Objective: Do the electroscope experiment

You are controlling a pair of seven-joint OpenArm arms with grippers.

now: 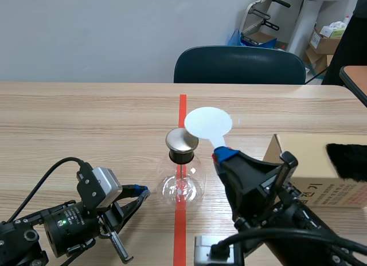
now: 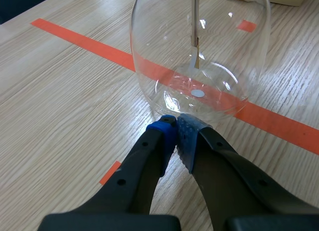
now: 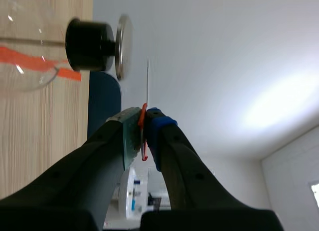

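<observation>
The electroscope is a clear glass flask (image 1: 182,187) with a black stopper and a metal disc (image 1: 182,141) on top, standing on the orange-red tape line. Inside it a rod (image 2: 195,22) hangs down. My left gripper (image 1: 143,191) lies low on the table, shut on nothing, its tips (image 2: 177,126) just short of the flask (image 2: 199,61). My right gripper (image 1: 221,156) is shut on the red handle of a white round paddle (image 1: 208,124). The paddle (image 3: 148,81) shows edge-on, close beside the metal disc (image 3: 122,47) and apart from it.
A cardboard box (image 1: 309,168) stands right of the flask with a black furry piece (image 1: 348,161) on it. A dark chair (image 1: 239,65) sits behind the far table edge. Bare wood lies left of the flask.
</observation>
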